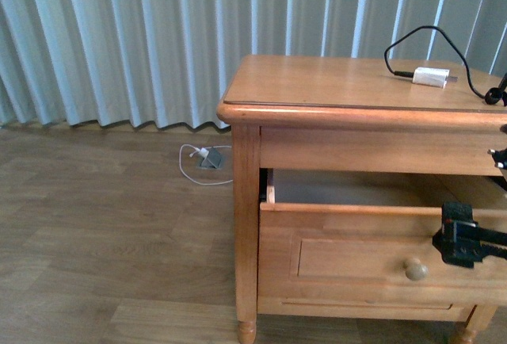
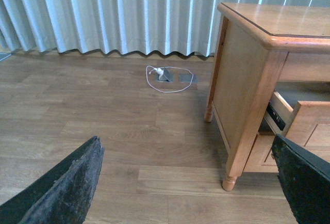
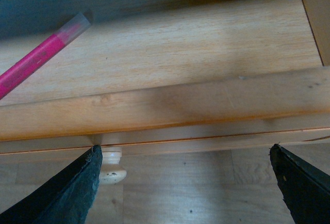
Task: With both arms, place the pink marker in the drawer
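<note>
The pink marker [image 3: 35,59] lies flat on the floor of the open drawer [image 3: 170,105], seen only in the right wrist view. My right gripper [image 3: 184,149] is open and empty above the drawer's front edge, with the round knob [image 3: 111,165] by one fingertip. In the front view the right gripper [image 1: 458,235] hangs at the drawer [image 1: 356,253] front, right of the knob [image 1: 416,269]. My left gripper [image 2: 185,146] is open and empty over the floor, left of the nightstand and its pulled-out drawer [image 2: 304,126]. The left arm is out of the front view.
The wooden nightstand [image 1: 333,82] carries a white charger block [image 1: 430,77] with a black cable. A white cable and a floor socket [image 1: 204,158] lie by the curtain, also in the left wrist view [image 2: 165,75]. Wooden floor spreads to the left.
</note>
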You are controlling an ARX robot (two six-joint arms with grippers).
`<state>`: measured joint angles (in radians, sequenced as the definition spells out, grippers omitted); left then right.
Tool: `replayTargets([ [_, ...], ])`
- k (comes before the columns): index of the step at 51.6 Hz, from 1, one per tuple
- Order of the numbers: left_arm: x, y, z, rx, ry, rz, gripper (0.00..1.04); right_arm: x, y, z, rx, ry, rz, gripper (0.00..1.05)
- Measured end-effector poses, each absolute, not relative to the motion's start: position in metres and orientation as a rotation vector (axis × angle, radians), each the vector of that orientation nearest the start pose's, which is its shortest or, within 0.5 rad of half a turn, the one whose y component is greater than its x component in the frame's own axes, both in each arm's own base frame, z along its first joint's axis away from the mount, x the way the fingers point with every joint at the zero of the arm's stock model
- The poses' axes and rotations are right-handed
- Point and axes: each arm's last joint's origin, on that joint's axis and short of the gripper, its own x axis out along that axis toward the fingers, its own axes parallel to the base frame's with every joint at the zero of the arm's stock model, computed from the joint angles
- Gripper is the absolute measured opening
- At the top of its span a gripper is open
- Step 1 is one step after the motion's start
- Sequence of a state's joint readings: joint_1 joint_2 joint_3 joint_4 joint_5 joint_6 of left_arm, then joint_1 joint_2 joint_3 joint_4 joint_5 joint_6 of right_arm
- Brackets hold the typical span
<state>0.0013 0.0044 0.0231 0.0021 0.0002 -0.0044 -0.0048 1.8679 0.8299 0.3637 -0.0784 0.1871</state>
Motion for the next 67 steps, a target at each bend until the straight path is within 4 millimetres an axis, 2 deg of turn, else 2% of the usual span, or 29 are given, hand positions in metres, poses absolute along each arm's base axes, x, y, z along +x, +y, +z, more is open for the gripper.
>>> replayTargets([
  [10,0.097,0.0,0.171,-0.004,-0.021,0.001,0.99,0.385,0.008,0.104,0.203,0.602,-0.01,0.96],
  [23,0.097,0.0,0.171,-0.004,-0.021,0.001,0.99,0.413,0.009,0.097,0.232,0.509,-0.044,0.96],
  [41,0.097,0.0,0.171,-0.004,-0.021,0.001,0.99,0.417,0.006,0.096,0.252,0.43,-0.041,0.96],
  [53,0.097,0.0,0.171,-0.004,-0.021,0.001,0.99,0.41,0.002,0.096,0.265,0.436,-0.058,0.96],
  [61,0.097,0.0,0.171,-0.004,-0.021,0.001,0.99,0.392,-0.003,0.123,0.271,0.421,-0.048,0.96],
  [67,0.097,0.0,0.171,-0.004,-0.021,0.001,0.99,0.371,-0.001,0.145,0.246,0.429,0.005,0.96],
])
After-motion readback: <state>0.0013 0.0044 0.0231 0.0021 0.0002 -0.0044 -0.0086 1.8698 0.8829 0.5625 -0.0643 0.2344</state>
